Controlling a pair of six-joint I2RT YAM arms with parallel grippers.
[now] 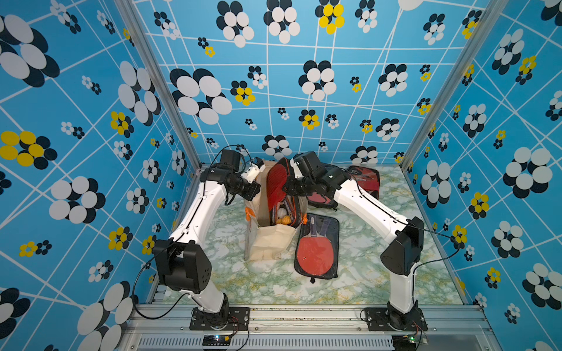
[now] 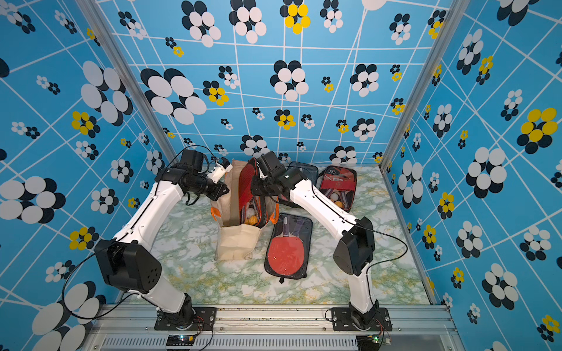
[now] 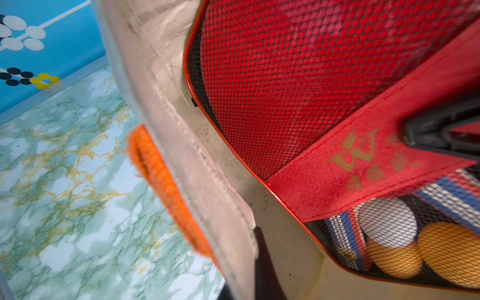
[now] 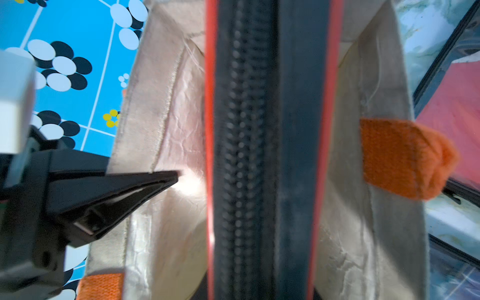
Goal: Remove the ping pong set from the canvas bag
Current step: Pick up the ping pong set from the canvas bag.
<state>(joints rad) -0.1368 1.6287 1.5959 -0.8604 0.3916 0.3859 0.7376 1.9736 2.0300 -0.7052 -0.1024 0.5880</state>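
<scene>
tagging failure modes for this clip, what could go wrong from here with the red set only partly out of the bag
1. The ping pong set is still partly in the canvas bag, and the left gripper pinches only one rim, so the bag may rise or tip with it.
2. The right gripper seems to hold just the set's upper part, so it could slip.
3. A paddle case lies close beside the bag, so the freed set might land on it.

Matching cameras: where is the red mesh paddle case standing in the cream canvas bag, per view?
Both top views: red mesh paddle case upright in cream canvas bag, centre.
Left wrist: mesh face close up.
Right wrist: its black zipper edge.
Shared landmark: bag's orange handle.
</scene>
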